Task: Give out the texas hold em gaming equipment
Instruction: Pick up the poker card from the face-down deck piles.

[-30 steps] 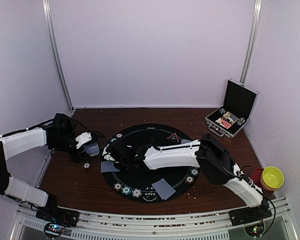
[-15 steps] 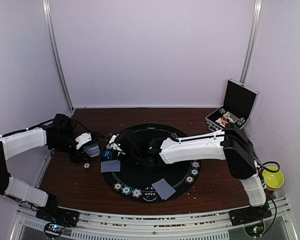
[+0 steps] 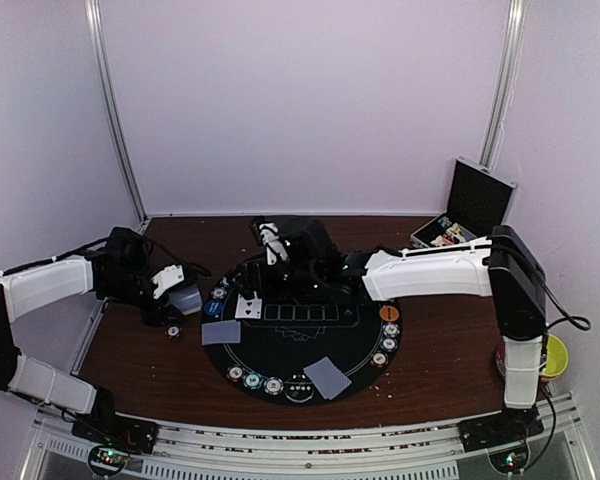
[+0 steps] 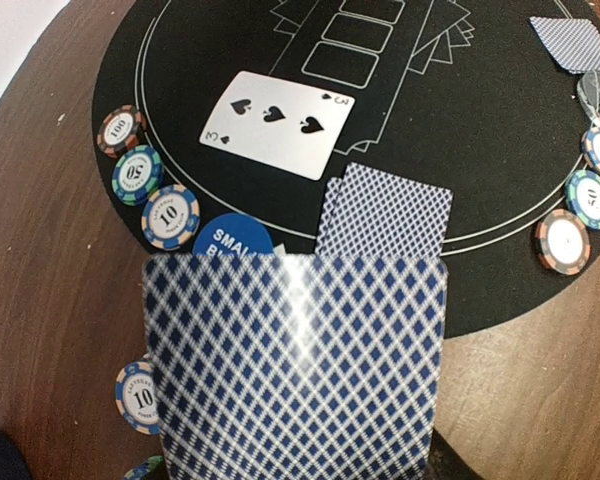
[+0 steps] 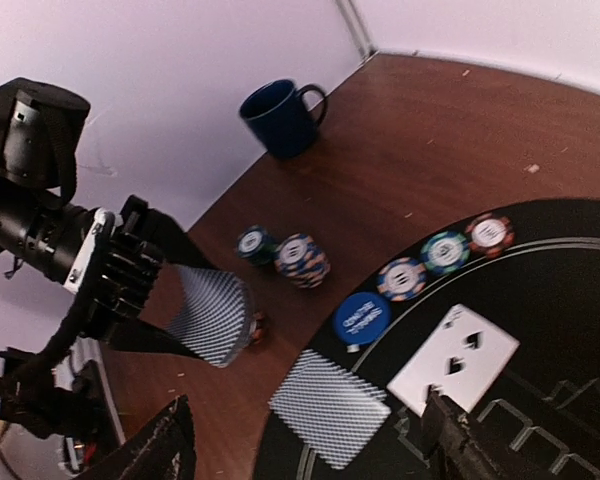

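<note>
Three of spades card (image 4: 277, 123) is lying face up on the black round mat (image 3: 310, 355), toward nine o'clock, clear of both arms. Left gripper (image 3: 183, 297) is pinching a blue-backed deck (image 4: 295, 360) off the mat at nine o'clock. Right gripper (image 5: 312, 445) is hanging over the mat's eleven o'clock rim, jaws spread, holding nothing.

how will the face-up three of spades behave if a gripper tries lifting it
The three of spades lies flat on the black mat, so its edge is probably hard to catch. It looks thin, likely light and bendy, and may slide rather than lift.
</note>
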You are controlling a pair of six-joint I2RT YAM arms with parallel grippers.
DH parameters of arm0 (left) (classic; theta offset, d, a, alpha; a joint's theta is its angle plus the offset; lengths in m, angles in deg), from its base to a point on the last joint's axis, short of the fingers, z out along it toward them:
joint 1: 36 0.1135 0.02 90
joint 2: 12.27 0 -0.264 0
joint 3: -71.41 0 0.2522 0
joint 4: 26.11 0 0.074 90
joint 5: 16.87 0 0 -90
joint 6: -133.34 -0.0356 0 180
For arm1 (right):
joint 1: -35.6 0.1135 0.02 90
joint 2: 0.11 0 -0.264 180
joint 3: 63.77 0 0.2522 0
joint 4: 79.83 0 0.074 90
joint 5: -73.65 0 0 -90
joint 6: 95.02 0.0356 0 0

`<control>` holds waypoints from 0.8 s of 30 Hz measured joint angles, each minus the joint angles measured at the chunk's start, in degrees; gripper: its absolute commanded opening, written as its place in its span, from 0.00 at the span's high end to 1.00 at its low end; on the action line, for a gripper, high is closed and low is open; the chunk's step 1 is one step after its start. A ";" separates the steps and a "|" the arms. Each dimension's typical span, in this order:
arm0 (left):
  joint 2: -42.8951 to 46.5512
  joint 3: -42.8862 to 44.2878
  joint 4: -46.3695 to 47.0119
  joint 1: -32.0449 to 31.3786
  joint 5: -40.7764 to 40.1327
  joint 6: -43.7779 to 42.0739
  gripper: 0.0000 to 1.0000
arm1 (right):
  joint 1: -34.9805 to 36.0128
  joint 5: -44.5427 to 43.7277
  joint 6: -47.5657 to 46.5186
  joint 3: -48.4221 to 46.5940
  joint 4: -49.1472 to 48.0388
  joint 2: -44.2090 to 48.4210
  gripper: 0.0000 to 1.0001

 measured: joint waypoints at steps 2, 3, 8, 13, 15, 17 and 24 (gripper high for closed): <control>0.28 0.00 -0.04 -0.76 0.17 0.04 0.47 | 0.22 4.42 5.18 0.07 -3.08 -2.43 0.21; 0.55 0.00 -0.02 -1.33 0.22 0.13 0.47 | 0.33 6.58 7.65 0.15 -4.44 -3.56 0.22; 1.84 0.00 -0.02 -4.00 0.46 0.63 0.47 | 0.63 12.81 16.26 1.20 -9.79 -7.19 0.23; 2.78 0.00 -0.02 -7.34 0.39 1.73 0.47 | 0.63 15.85 21.62 1.27 -13.77 -8.52 0.24; 3.06 0.00 -0.02 -8.59 0.35 2.19 0.47 | 0.63 16.85 23.19 1.22 -15.54 -9.14 0.25; 3.28 0.00 -0.02 -9.53 0.28 2.62 0.47 | 0.68 17.81 24.48 1.18 -16.87 -10.03 0.25; 3.48 0.00 0.00 -12.31 -0.59 4.22 0.47 | 1.01 19.47 26.80 0.24 -17.75 -13.53 0.28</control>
